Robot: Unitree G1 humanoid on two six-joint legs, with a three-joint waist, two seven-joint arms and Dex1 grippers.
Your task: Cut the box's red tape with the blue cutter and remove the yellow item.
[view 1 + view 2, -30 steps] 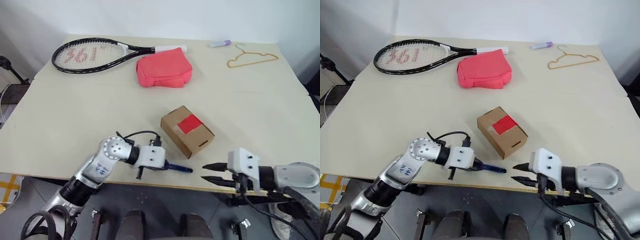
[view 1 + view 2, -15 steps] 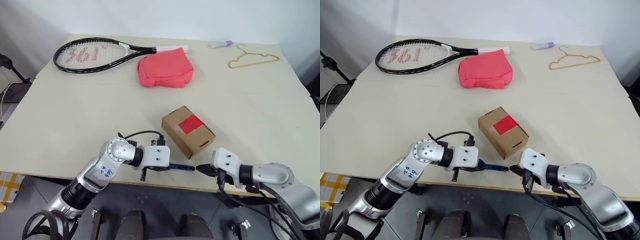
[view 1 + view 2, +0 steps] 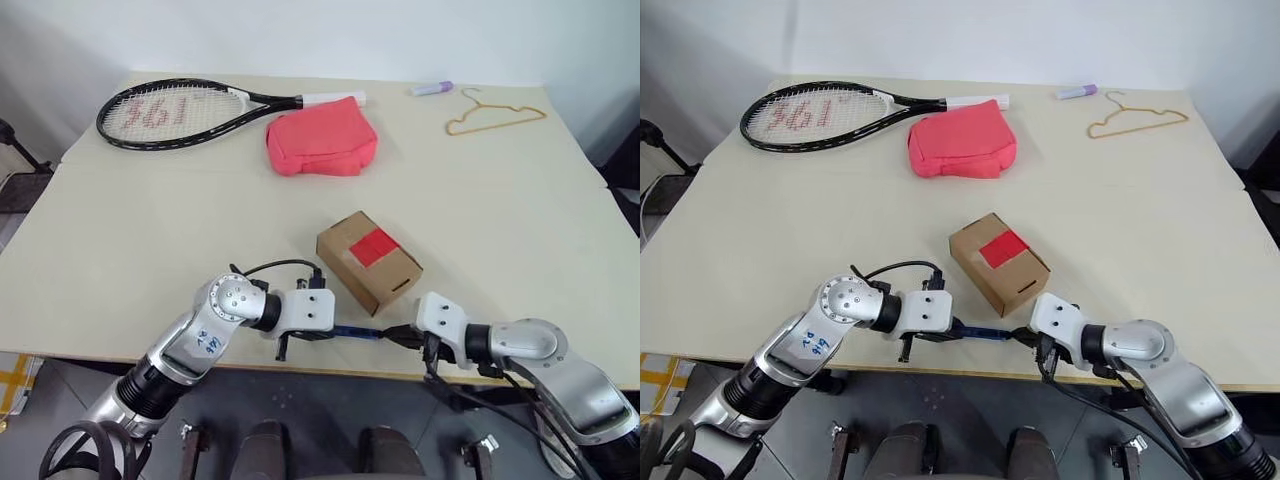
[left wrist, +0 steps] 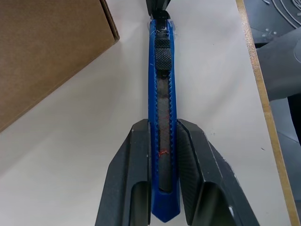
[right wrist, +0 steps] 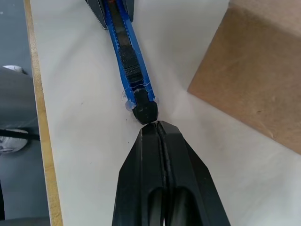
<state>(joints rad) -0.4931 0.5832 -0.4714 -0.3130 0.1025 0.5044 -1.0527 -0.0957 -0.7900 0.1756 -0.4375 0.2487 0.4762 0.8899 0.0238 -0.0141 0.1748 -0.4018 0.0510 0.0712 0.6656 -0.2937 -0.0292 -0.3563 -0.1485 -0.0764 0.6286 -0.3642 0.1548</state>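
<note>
The brown cardboard box [image 3: 368,262] sits near the table's front edge, with the red tape [image 3: 377,246] across its top flaps. Just in front of it, the blue cutter [image 4: 162,94] lies level over the table, and my left gripper [image 4: 163,126] is shut on its rear half. My right gripper [image 5: 151,125] is shut, fingertips pressed together and touching the cutter's black front end [image 5: 143,112]. Both grippers meet at the cutter [image 3: 357,332] by the box's near corner. The yellow item is in view at the bottom left, below the table.
At the back of the table lie a black tennis racket [image 3: 180,105], a pink-red fabric pouch [image 3: 320,145], a lilac marker [image 3: 432,88] and a thin wire hanger [image 3: 495,115]. The table's front edge [image 3: 300,365] runs right under both grippers.
My right gripper has swung in leftward from the table's edge, shut its fingers and reached the cutter's front end. The left gripper has kept still with the cutter.
</note>
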